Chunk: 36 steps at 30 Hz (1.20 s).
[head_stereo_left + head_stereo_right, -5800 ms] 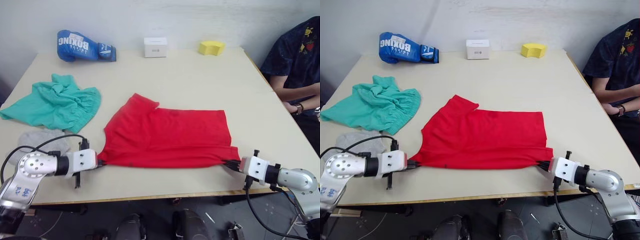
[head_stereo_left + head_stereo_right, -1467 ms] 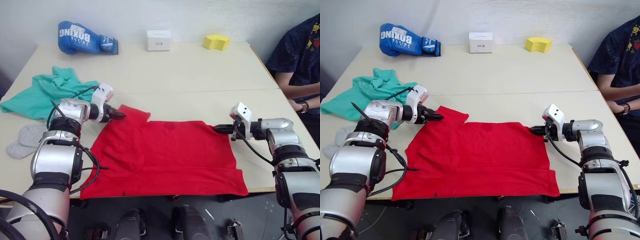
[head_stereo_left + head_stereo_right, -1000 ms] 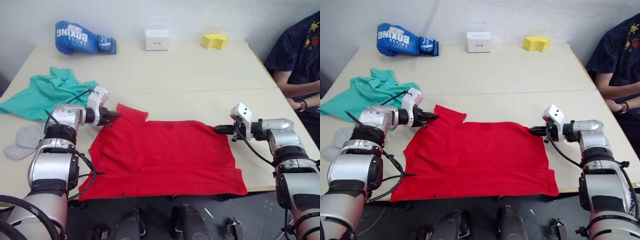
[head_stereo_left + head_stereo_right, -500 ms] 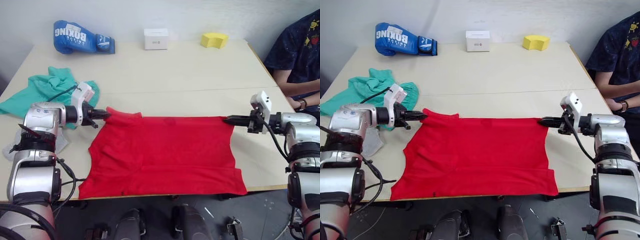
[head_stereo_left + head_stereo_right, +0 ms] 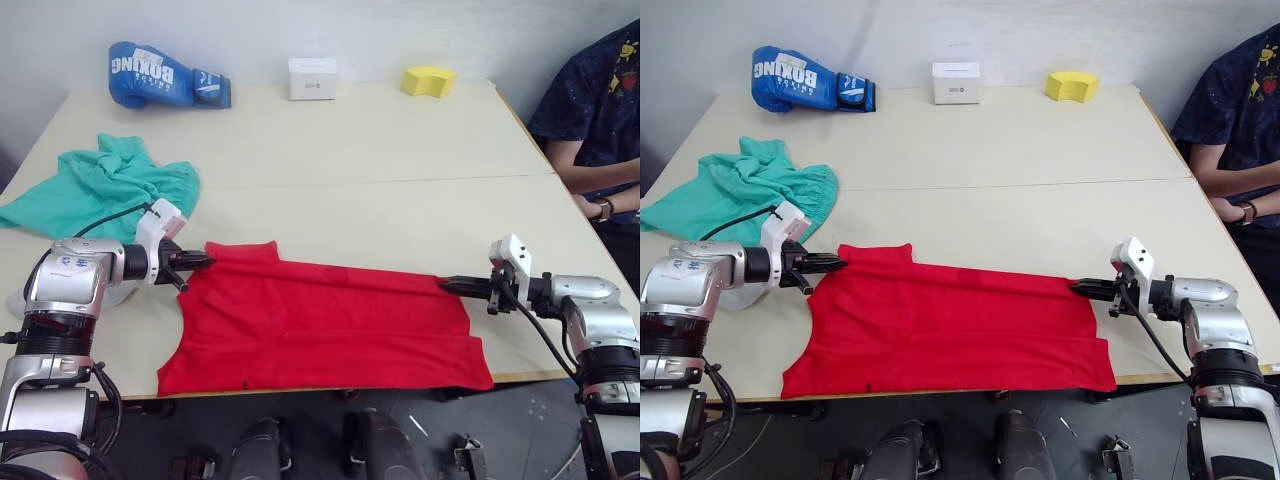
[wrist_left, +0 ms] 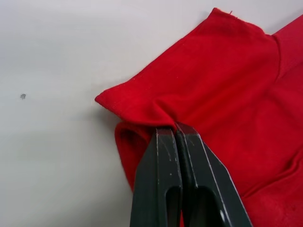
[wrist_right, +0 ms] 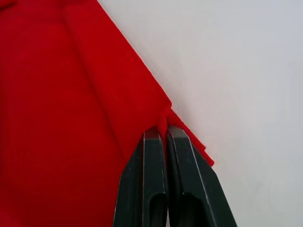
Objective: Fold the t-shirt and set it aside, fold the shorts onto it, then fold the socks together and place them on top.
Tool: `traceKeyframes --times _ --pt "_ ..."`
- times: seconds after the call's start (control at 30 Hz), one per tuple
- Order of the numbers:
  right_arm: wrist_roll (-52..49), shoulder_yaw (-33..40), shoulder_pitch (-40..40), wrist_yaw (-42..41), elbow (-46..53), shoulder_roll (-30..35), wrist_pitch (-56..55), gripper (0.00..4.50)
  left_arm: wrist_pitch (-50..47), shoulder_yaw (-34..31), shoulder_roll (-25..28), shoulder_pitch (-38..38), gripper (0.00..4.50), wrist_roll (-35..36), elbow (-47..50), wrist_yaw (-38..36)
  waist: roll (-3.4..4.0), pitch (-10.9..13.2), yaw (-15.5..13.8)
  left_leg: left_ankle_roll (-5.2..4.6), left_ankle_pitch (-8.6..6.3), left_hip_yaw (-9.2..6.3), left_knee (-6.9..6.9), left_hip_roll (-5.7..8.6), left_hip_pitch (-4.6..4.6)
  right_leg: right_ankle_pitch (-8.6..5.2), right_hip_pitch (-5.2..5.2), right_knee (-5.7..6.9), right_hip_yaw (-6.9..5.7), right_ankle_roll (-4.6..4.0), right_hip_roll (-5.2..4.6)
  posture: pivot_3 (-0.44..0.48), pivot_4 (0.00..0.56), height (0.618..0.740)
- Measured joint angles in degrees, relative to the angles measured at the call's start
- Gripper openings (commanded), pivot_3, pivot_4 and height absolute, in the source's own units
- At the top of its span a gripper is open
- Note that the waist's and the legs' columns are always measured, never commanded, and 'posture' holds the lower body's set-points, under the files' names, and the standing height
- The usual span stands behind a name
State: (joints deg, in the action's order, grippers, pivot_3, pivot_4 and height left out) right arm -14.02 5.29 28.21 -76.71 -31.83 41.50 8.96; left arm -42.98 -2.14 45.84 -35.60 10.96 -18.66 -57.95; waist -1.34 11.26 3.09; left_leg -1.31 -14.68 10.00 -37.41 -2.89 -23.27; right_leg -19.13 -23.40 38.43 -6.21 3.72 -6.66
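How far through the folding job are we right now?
Early stage. In hand: the left gripper and right gripper each pinch a far corner of the t-shirt, mid-fold on the table. Left: the shorts lie crumpled and unfolded, and nothing is stacked.

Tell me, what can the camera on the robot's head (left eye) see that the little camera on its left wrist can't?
Head camera alone: the whole table, the teal shorts, a blue boxing glove, a white box, a yellow sponge, a seated person, and the right pincer pinching the t-shirt's far corner.
Wrist camera alone: a close look at the fabric bunched between the left pincer tips.
Both: the red t-shirt, pinched by the left pincer, shut on its corner.
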Motion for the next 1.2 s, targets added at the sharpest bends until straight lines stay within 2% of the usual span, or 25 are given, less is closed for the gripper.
traceKeyframes --times 0.07,0.2,0.37,0.4,0.47,0.6,0.77,0.87,0.97,1.2 --pt "0.08 -0.11 -0.19 1.03 0.38 0.00 -0.18 0.00 0.58 0.50 0.30 0.71 0.43 0.01 0.10 0.04 0.00 0.00 0.00 0.00 0.00 0.00 0.00 0.00 0.00 0.00 0.00 -0.01 -0.01 0.00 0.00 0.000 0.150 0.740" --pt "-0.35 -0.16 -0.78 1.77 2.45 0.38 1.76 0.87 -0.73 1.03 3.16 1.34 1.44 0.63 -0.07 -2.59 -0.01 0.00 -0.06 0.00 0.00 0.00 0.02 -0.01 -0.01 0.00 -0.01 -0.03 -0.01 -0.01 0.00 0.000 0.150 0.740" --pt "0.10 -0.14 -2.51 2.17 3.83 2.32 -2.38 2.54 0.34 1.35 4.90 -2.65 2.94 0.79 -4.90 -5.06 -0.02 0.01 -0.49 -0.02 0.01 0.00 0.04 0.03 -0.01 0.02 0.00 -0.12 -0.03 -0.02 -0.01 0.000 0.150 0.740" --pt "0.12 -0.01 -2.51 2.47 3.86 2.51 -3.19 2.88 0.68 1.44 4.83 -3.69 2.96 0.71 -6.01 -5.06 -0.02 0.01 -0.56 -0.02 0.01 0.00 0.05 0.02 -0.02 0.04 0.00 -0.13 -0.04 -0.03 -0.01 0.000 0.150 0.740" --pt "0.44 0.21 -2.36 3.11 3.46 3.19 -5.53 3.53 1.28 1.59 3.89 -7.24 2.96 0.61 -9.40 -4.88 -0.02 0.01 -0.93 -0.03 0.01 0.00 0.03 0.02 -0.02 0.04 0.00 -0.13 -0.05 -0.03 0.00 0.000 0.150 0.740" --pt "0.74 0.32 -1.32 3.81 1.71 3.56 -8.44 3.53 1.77 2.64 0.31 -13.19 2.96 -0.05 -14.50 -3.79 -0.02 0.01 -1.39 -0.04 0.02 0.02 0.03 0.03 -0.02 0.04 0.00 -0.12 -0.04 -0.03 0.03 0.000 0.150 0.740" --pt "0.81 -0.08 0.04 3.73 -0.15 3.51 -8.82 3.53 2.51 5.75 -4.47 -15.88 2.96 -2.70 -22.28 -1.45 -0.05 0.03 -1.22 -0.06 0.03 0.06 0.01 0.02 -0.03 0.04 -0.01 -0.12 -0.03 -0.03 0.07 0.000 0.150 0.740" --pt "0.94 -0.46 0.31 3.68 -0.93 3.33 -8.82 3.53 3.59 7.26 -4.69 -17.23 2.96 -4.34 -23.66 -1.82 -0.06 0.04 -1.21 -0.05 0.04 0.07 -0.02 0.00 -0.01 0.04 -0.01 -0.07 -0.03 -0.03 0.08 0.000 0.150 0.740" --pt "0.99 -0.61 0.55 3.67 -1.25 3.26 -8.81 3.55 4.97 8.31 -5.08 -17.95 2.42 -5.62 -24.43 -1.99 -0.06 0.04 -1.31 -0.05 0.05 0.06 -0.06 0.00 0.00 0.04 0.00 -0.01 -0.02 -0.03 0.06 0.000 0.150 0.740" --pt "0.96 -0.61 0.52 3.60 -1.12 3.25 -8.77 3.55 7.46 7.18 -7.26 -18.01 0.28 -5.95 -25.40 0.40 -0.08 0.04 -1.51 -0.07 0.05 0.03 -0.09 0.02 -0.03 0.04 0.00 -0.02 -0.03 -0.03 0.02 0.000 0.150 0.740"
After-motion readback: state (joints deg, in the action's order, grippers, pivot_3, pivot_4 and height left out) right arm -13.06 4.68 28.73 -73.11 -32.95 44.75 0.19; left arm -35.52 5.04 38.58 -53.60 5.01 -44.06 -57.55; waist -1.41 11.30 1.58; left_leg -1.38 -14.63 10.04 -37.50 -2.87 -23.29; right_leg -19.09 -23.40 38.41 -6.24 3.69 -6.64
